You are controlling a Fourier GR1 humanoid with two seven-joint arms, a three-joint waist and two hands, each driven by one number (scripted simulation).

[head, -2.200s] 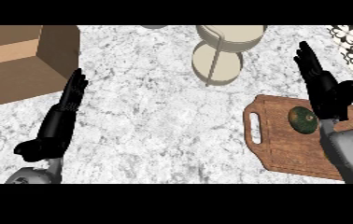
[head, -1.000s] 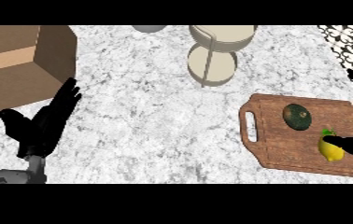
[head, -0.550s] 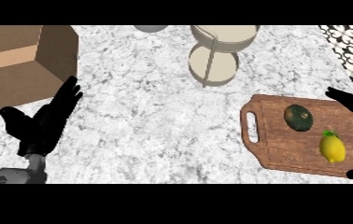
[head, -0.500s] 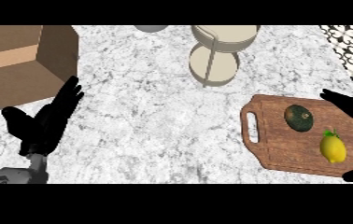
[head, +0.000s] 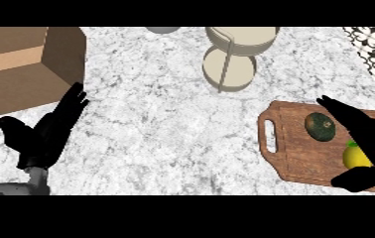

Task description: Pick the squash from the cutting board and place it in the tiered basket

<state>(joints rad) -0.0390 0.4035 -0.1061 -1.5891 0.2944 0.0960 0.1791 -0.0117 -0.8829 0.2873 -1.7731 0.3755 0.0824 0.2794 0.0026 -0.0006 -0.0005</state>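
The squash (head: 319,125), dark green and round, lies on the wooden cutting board (head: 289,148) at the right, with a yellow lemon (head: 355,155) just below it. My right hand (head: 356,123) comes in from the right edge, open. Its straight fingers reach over the board just right of the squash, and its thumb shows below the lemon. Whether it touches the squash I cannot tell. The beige tiered basket (head: 233,58) stands at the top centre, two round trays on a thin post. My left hand (head: 45,133) rests open at the lower left, fingers up.
A brown wooden box (head: 33,66) fills the upper left corner. A grey bowl (head: 162,29) peeks in at the top edge, and a patterned object (head: 362,38) at the top right. Marble counter (head: 161,133) spreads between the board and my left hand.
My right hand, only a fingertip at the right edge half a second ago, has slid further in over the board, beside the squash. The left hand has stayed still over the last second.
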